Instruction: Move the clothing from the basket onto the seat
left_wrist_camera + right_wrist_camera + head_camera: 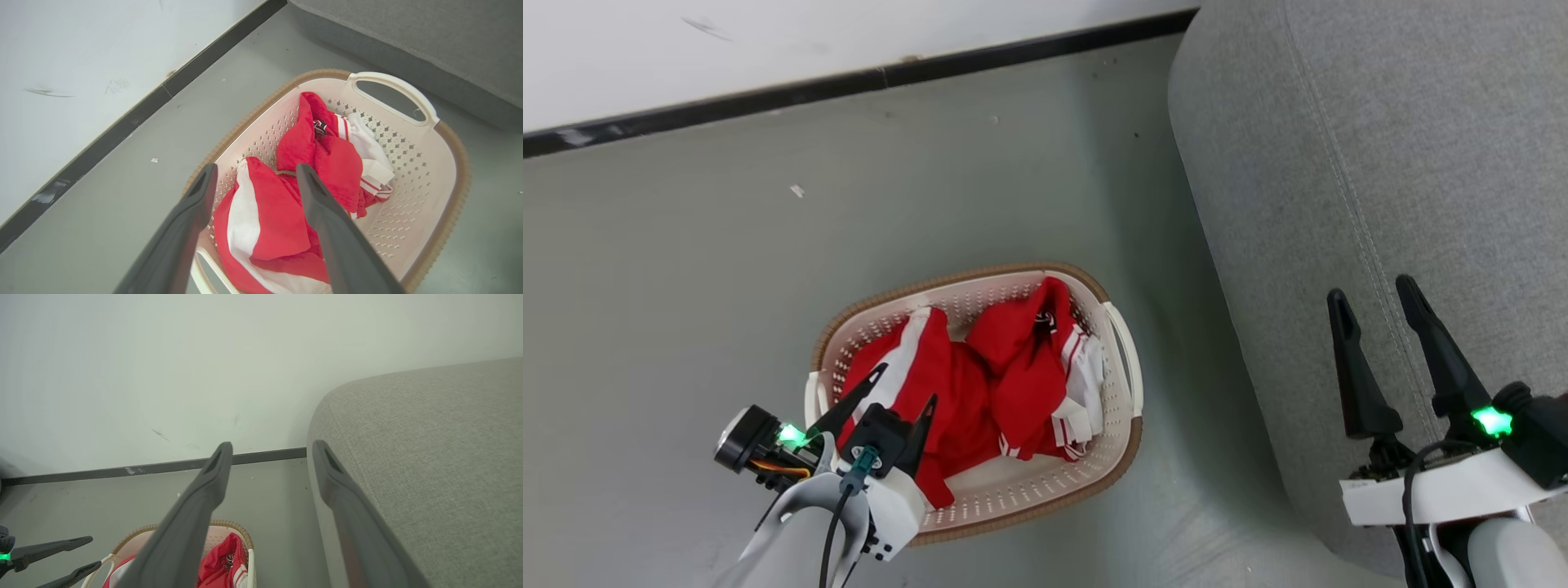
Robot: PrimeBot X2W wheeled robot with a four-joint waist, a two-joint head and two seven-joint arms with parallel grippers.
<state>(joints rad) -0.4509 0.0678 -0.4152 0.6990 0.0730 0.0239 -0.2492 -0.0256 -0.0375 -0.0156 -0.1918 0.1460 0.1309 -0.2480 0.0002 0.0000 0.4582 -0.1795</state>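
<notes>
**Item 1, L arm:** left gripper (905, 385), jaws spread, gripping nothing. It is hovering over the near end of the cream-white oval perforated plastic basket w/ brown woven-look rim (1013, 494). Jaws are pointing down into it, prob. lining up a pick.

**Item 2:** bright red soft-fabric clothing w/ white stripes & trim (1013, 367). It is lying crumpled in the basket, none on the seat yet.
- One fold w/ a broad white stripe is sitting directly below & between the left jaws.
- A second heap, carrying a small dark emblem (320, 127), is lying beyond the jaw tips, toward the far handle.
- No contact is showing btwn jaws & fabric.

**Item 3, R arm:** right gripper (1370, 290), jaws spread, empty. It is hanging above the edge of the large grey upholstered sofa seat w/ stitched seam (1380, 163), which is running ahead of & under the right jaws. Prob. parked there to avoid crowding the basket.

**Item 4:** the basket is standing on the grey floor (768, 286), just beside the seat & left of the right jaws, making the carry short.

**Status:** task is at its start. The next move is calling for the left jaws to lower onto the striped fold & close.

**Risk:** loose fabric may be dragging the 2nd garment along or snagging on the rim.
</notes>
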